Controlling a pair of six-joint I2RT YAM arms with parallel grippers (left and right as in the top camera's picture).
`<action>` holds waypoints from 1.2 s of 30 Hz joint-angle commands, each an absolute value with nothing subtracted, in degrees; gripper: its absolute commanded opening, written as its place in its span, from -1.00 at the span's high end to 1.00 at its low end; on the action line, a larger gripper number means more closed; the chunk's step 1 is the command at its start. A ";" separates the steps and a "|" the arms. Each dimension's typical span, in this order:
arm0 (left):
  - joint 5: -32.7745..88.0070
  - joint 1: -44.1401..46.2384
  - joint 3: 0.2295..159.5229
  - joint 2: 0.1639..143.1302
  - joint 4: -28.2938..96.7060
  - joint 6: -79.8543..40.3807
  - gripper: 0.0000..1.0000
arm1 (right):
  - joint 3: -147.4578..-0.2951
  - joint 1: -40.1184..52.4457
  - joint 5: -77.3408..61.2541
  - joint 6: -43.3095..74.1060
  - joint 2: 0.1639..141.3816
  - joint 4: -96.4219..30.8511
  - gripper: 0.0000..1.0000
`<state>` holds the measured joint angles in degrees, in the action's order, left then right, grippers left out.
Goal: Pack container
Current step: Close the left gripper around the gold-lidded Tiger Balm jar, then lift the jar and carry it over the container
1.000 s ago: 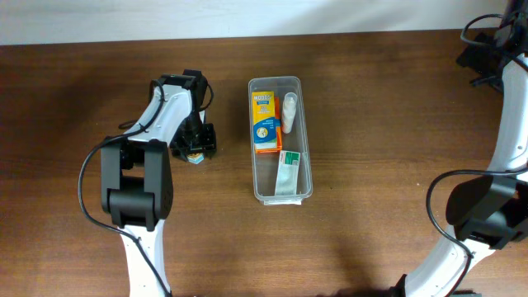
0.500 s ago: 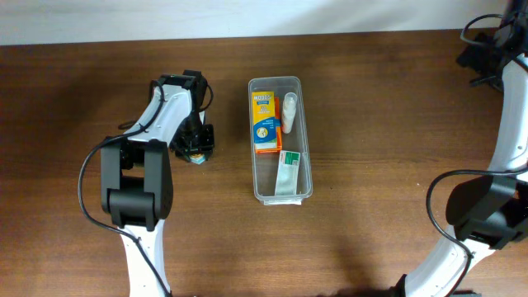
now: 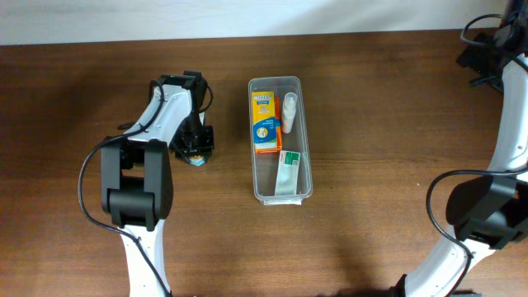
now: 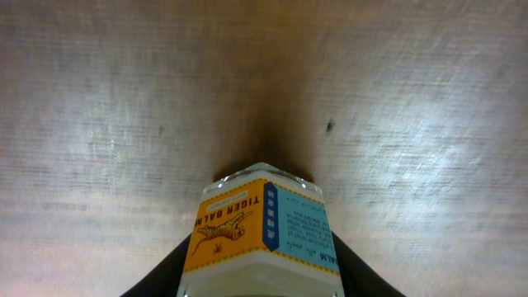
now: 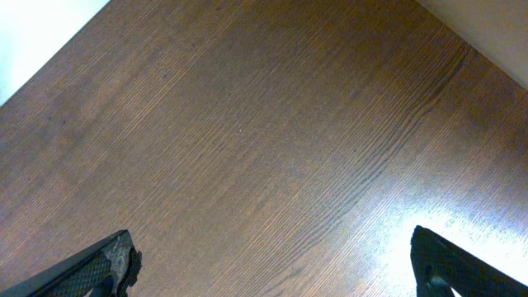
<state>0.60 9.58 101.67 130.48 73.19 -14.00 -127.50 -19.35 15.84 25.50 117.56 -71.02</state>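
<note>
The container (image 3: 307,132), a long clear plastic bin, lies at the table's middle in the overhead view. It holds an orange box (image 3: 264,121), a white tube (image 3: 290,112) and a green-and-white packet (image 3: 288,172). Left of it, my left gripper (image 3: 195,145) points down at the table and is shut on a small orange-and-blue Tiger Balm box (image 3: 196,159). In the left wrist view that Tiger Balm box (image 4: 262,235) fills the space between the black fingers (image 4: 175,268), both of which press against its sides. My right gripper (image 5: 276,264) hangs open over bare wood, with nothing between its fingers.
The right arm (image 3: 505,99) stands along the table's far right edge, with its cables at the back right corner. A pale wall runs along the back edge. Brown wooden tabletop (image 3: 388,165) lies between the container and the right arm.
The left gripper's fingers have closed in on the small Tiger Balm box. The container, its contents and the right arm have not moved.
</note>
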 commanded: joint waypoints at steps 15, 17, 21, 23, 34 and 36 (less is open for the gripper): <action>6.31 10.55 130.96 129.60 94.70 -9.23 0.17 | -127.37 -19.14 16.53 25.50 117.71 -70.89 -0.97; 8.45 11.77 133.84 129.62 96.73 -5.98 0.16 | -127.37 -19.14 16.53 25.52 117.71 -70.89 -0.97; 13.78 15.46 135.33 128.40 96.73 -3.11 0.16 | -127.37 -19.14 16.53 25.52 117.71 -70.89 -0.97; 13.76 18.70 135.33 127.61 96.71 -3.11 0.16 | -127.37 -19.14 16.53 25.52 117.71 -70.89 -0.97; 8.49 33.10 135.17 127.50 94.74 -2.94 0.14 | -127.37 -19.14 16.56 25.52 117.71 -70.89 -0.97; 6.83 35.09 135.04 127.61 93.62 -2.96 0.14 | -127.37 -19.14 16.53 25.52 117.71 -70.89 -0.97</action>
<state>9.85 32.69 134.21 130.15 94.80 -4.01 -127.50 -19.35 15.84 25.47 117.56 -71.02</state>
